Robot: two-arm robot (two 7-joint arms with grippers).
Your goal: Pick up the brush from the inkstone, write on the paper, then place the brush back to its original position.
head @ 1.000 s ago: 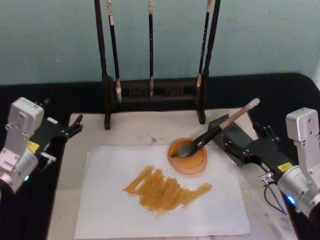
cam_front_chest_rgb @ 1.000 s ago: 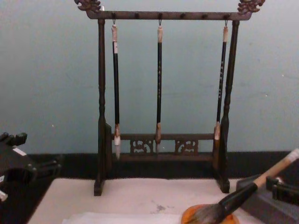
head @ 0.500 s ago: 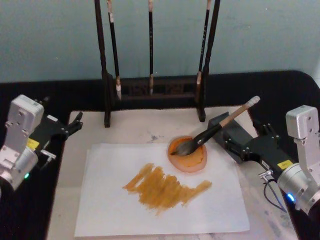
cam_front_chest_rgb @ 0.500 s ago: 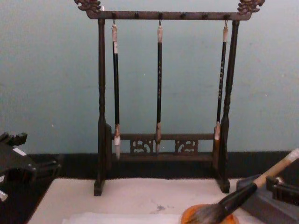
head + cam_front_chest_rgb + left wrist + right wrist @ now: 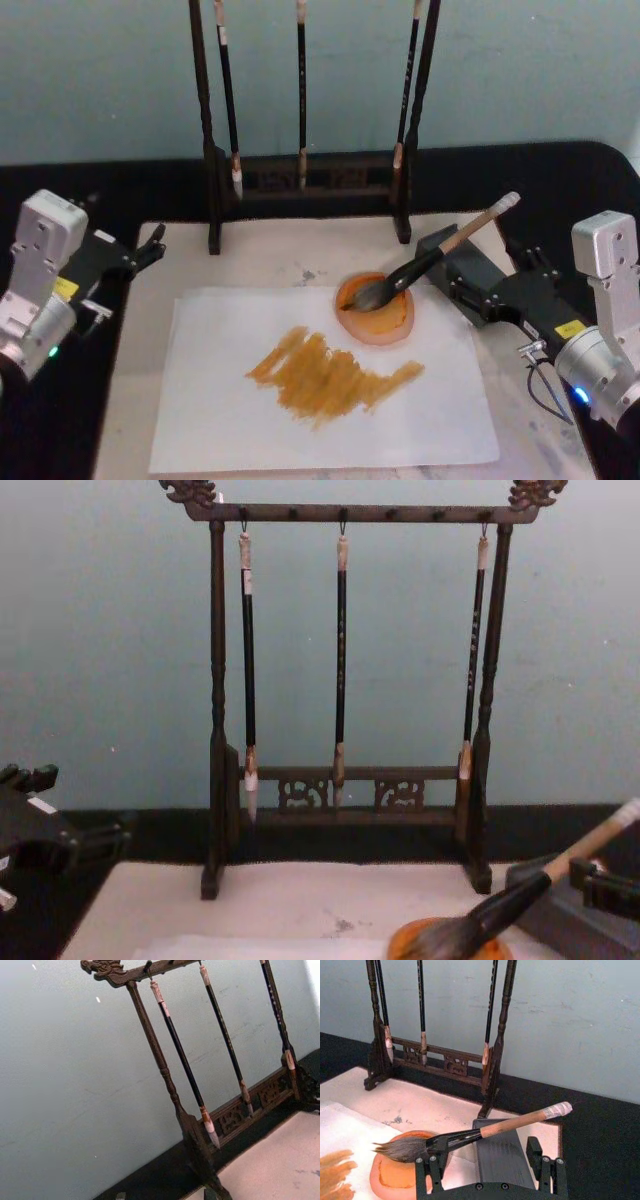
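Big bushy brush (image 5: 430,260) aslant, bristles in orange dish; white paper (image 5: 220,400) flat, smeared ochre.

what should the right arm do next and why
Probably back the right tool away to rest. The paper already carries orange strokes, and the brush lies across the inkstone with its bristles in the orange dish, apart from the open fingers.

Silver-grey boxy wrists, yellow labels, black screw-studded fingers (image 5: 430,1167), a looping black cable.
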